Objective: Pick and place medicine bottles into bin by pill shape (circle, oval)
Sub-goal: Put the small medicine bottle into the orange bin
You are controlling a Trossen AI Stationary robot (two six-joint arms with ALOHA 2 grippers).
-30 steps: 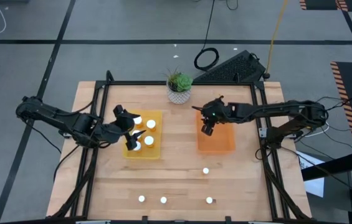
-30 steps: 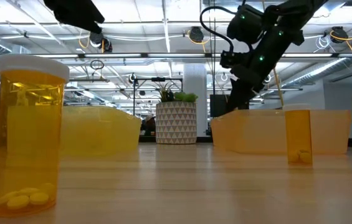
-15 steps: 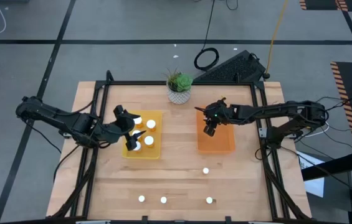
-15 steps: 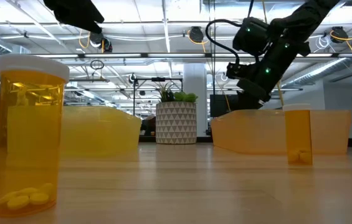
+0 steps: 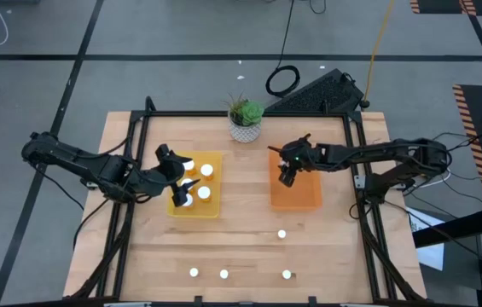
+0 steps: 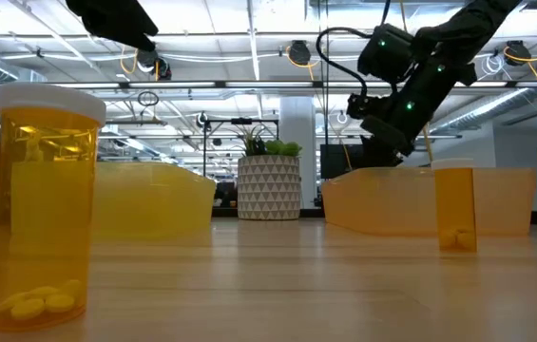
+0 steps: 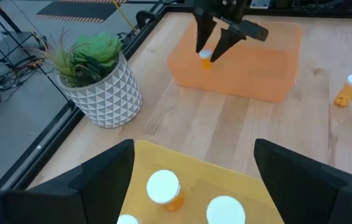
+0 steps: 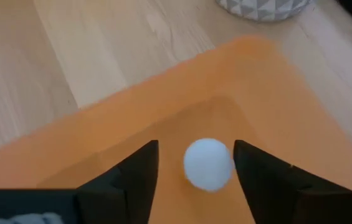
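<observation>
Orange tray point(image 5: 297, 193); yellow tray point(image 5: 215, 207). Bottles point(image 5: 281, 234): white caps, amber bodies (pale pills inside). Plant pot point(image 7: 103, 96): white, grey triangle pattern; green leaves. Pale wood table point(image 5: 249, 230).

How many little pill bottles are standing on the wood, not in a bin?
4: one bottle below the orange bin, three along the near edge. None looks hidden.

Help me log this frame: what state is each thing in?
right gripper: open, straddling a bottle in the orange bin
bottle: capped, upright, not gripped
left gripper: open, above the yellow bin
stored bottles: capped, upright
loose bottles: four, capped, upright
</observation>
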